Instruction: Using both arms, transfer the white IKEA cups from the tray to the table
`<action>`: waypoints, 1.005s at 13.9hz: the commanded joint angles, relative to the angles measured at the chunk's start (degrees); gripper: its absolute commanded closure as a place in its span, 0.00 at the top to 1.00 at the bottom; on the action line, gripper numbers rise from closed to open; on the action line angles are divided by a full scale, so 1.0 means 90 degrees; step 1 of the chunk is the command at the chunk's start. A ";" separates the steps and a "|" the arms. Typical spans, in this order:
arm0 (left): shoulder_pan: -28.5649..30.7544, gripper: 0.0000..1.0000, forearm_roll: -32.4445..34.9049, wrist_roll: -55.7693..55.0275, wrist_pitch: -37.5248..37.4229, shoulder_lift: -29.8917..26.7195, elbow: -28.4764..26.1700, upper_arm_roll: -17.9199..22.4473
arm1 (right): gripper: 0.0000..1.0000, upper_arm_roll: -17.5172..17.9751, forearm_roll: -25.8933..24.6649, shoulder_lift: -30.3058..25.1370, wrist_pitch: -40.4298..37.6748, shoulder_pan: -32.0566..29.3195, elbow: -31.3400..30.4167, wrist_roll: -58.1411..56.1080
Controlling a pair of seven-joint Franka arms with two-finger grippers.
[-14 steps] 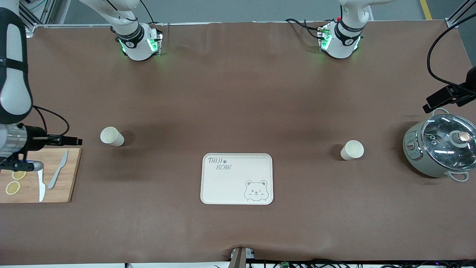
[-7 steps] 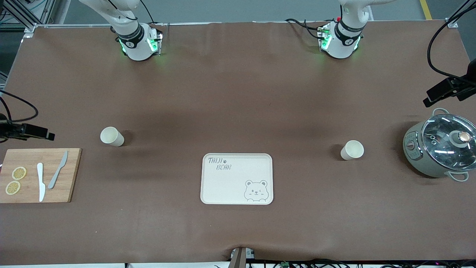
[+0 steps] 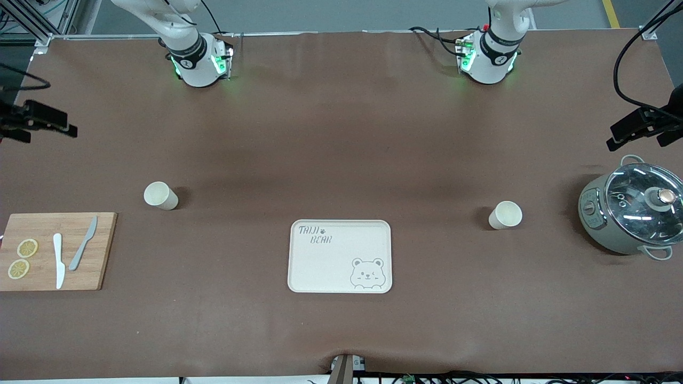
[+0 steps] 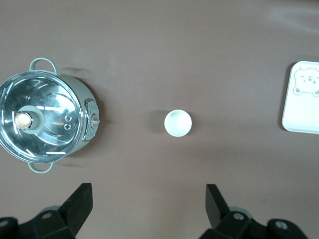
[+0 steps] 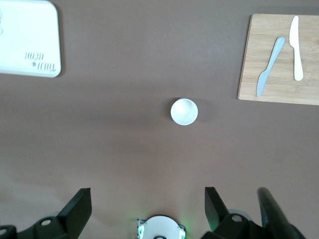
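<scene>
Brown table carries bear tray, grey-green pot with glass lid, wooden cutting board with two knives and lemon slices, then the two white cups. Cup at the right arm's end and cup at the left arm's end both stand upright, long axis vertical, rims facing up, each on bare table well apart from the tray. Left gripper: jaws spread wide, holding nothing, high over the table, with its cup lying ahead of the gap between the fingertips. Right gripper: jaws likewise wide apart and empty, its cup ahead of the gap.
</scene>
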 commanded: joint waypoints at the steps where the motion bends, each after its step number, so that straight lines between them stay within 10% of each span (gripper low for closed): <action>1: -0.0443 1.00 0.0167 0.0095 -0.0099 -0.0270 -0.0209 0.0120 | 1.00 -0.0115 -0.0185 -0.0395 -0.0166 0.0423 -0.0240 0.0011; 14: -0.0924 1.00 0.0167 -0.0051 -0.0440 -0.0748 -0.0610 0.0462 | 1.00 -0.0624 -0.0157 -0.1520 0.1064 0.0670 -0.2038 0.1515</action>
